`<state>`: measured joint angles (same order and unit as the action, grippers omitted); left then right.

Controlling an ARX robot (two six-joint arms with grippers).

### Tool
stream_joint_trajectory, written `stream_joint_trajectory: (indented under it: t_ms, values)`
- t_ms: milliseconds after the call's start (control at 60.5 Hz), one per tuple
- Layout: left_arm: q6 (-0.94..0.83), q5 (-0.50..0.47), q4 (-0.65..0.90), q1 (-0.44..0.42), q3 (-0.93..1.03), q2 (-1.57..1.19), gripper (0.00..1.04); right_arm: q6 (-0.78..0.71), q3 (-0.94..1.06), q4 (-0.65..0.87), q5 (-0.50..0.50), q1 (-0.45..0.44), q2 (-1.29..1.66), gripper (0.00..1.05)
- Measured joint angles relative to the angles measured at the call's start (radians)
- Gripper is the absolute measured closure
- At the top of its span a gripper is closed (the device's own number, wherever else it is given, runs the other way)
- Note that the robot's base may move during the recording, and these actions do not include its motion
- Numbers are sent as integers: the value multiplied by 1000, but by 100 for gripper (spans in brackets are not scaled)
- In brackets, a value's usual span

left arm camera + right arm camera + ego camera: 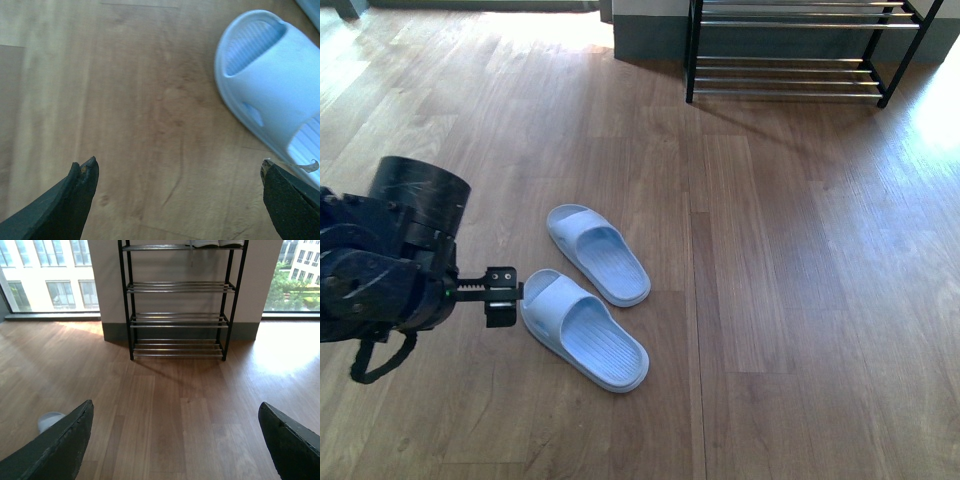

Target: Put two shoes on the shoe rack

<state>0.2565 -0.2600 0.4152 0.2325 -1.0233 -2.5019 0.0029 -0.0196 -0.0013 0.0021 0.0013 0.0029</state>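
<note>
Wood-plank floor runs to a wall between bright windows. Against the wall stands the shoe rack (pixel 177 320), a black frame with thin silver bars. The front view cuts off its upper tiers, and something white on the top tier is clipped. Two pale blue moulded slides with ribbed footbeds lie side by side, well apart from it: the nearer slide (pixel 585 330) and the farther slide (pixel 598 253). The left arm's fingers (pixel 82 192) are spread wide and empty just beside the nearer slide's strap end. The right arm's fingers (pixel 65 445) are also spread and empty, one half hiding a pale blue tip.

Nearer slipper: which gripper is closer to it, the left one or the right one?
Left. The left gripper sits just beside the strap end of the nearer slipper. The right gripper hangs over bare floor, facing the shoe rack.
</note>
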Motion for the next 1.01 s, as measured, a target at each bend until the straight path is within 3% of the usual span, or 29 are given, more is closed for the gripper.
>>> stream_joint_trajectory:
  t_ms: [33,50,83,330,578,744,892,1008]
  values:
    - [-3,2,18,7,-35,-47,9,0,0,0,0,0,0,9]
    - [-51,106,7,41,-193,-210,9,0,0,0,0,0,0,9]
    - [-59,130,2,41,-227,-238,9,0,0,0,0,0,0,9]
    - [-78,147,-31,29,-382,-365,9,0,0,0,0,0,0,9]
    - [-100,145,-37,34,-423,-406,9,0,0,0,0,0,0,9]
    - [-34,276,-29,34,-421,-404,9,0,0,0,0,0,0,9]
    - [-11,338,-34,48,-398,-402,9,0,0,0,0,0,0,9]
    - [-28,259,-28,55,-397,-402,9,0,0,0,0,0,0,9]
